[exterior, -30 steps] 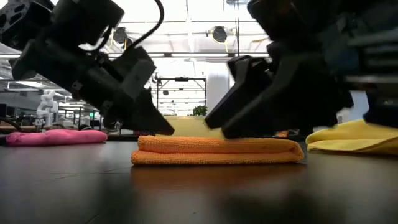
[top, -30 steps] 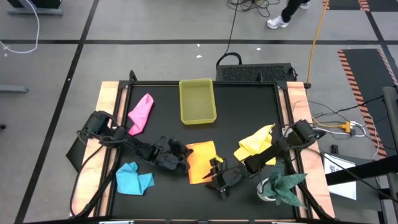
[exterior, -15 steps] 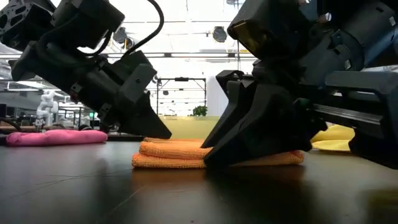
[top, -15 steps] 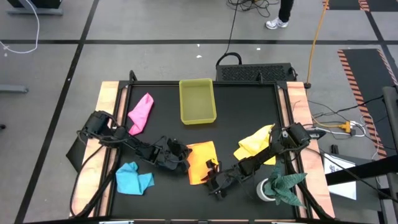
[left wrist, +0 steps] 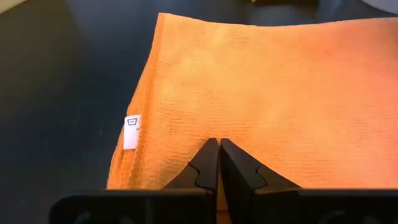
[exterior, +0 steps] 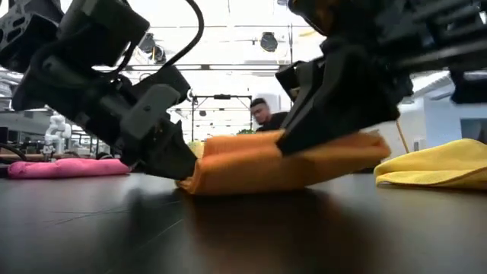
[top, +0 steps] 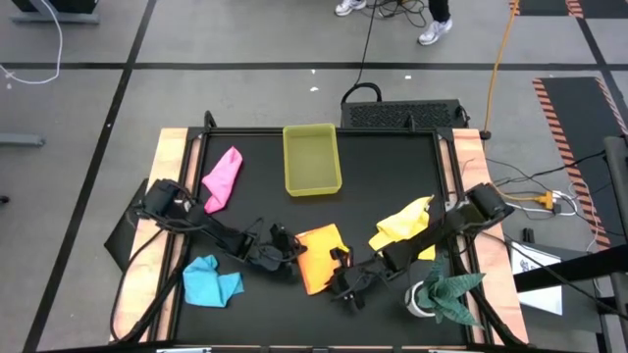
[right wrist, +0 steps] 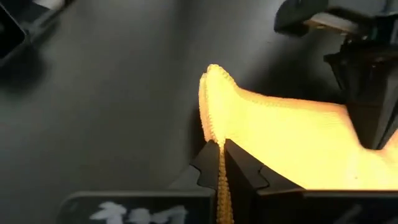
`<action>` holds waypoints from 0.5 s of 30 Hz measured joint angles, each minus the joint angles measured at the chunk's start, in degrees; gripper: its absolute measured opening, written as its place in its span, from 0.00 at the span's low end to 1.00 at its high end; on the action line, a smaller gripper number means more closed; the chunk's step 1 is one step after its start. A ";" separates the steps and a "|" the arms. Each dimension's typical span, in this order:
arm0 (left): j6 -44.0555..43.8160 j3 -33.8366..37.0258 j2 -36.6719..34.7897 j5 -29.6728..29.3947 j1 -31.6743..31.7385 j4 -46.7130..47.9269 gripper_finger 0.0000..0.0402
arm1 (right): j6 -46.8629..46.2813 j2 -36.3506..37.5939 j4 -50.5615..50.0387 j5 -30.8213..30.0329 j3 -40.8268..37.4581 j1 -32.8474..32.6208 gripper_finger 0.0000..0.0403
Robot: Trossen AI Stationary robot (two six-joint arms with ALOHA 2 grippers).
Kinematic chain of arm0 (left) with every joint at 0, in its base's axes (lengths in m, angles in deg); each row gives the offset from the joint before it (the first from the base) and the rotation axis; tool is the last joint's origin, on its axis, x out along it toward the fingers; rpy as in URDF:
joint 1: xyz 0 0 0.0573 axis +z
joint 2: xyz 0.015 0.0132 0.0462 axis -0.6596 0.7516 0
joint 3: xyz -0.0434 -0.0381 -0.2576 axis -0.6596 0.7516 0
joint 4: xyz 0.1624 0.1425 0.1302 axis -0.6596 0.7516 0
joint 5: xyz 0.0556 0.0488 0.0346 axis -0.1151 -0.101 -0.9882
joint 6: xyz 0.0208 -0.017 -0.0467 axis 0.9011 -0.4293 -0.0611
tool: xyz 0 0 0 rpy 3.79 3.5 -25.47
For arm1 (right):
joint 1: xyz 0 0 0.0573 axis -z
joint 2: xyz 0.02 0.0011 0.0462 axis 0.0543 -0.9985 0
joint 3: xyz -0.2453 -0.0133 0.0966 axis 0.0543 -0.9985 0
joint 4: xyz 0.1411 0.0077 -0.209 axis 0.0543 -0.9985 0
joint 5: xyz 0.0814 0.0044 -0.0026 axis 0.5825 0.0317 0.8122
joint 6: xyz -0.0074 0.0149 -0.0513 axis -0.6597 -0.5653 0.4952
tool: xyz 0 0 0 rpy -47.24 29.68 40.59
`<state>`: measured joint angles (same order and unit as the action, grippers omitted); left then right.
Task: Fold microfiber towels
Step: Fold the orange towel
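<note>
The right gripper [right wrist: 219, 144] pinches the orange towel [top: 318, 257] by a thin edge; it may slip out. The left gripper [left wrist: 219, 144], pressed together, pins the opposite edge; a pull could shift the fold.

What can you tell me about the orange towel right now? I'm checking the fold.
The orange towel is a soft, finely woven cloth with a small white care tag at one edge. It lies doubled on the black table, near its front middle. The left claw is shut at one side; the right claw, shut on the opposite edge, lifts that side off the table.
</note>
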<state>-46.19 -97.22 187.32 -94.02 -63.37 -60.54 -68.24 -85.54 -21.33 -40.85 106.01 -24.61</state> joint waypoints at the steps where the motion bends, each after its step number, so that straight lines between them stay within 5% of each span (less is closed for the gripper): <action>1: -0.39 -0.01 1.01 0.03 0.00 -1.28 0.05 | -0.56 0.54 -0.11 1.14 0.00 0.00 0.01; 9: 4.77 0.18 0.30 9.05 -0.67 -6.27 0.05 | -4.79 4.82 -1.13 7.13 0.00 1.65 0.01; 15: 7.26 0.22 -0.91 5.86 -2.24 -5.62 0.05 | -7.29 6.27 -1.67 10.74 0.02 5.49 0.01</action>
<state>-38.93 -97.01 186.41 -88.16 -65.62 -66.16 -75.53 -79.27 -22.99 -30.11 106.03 -19.12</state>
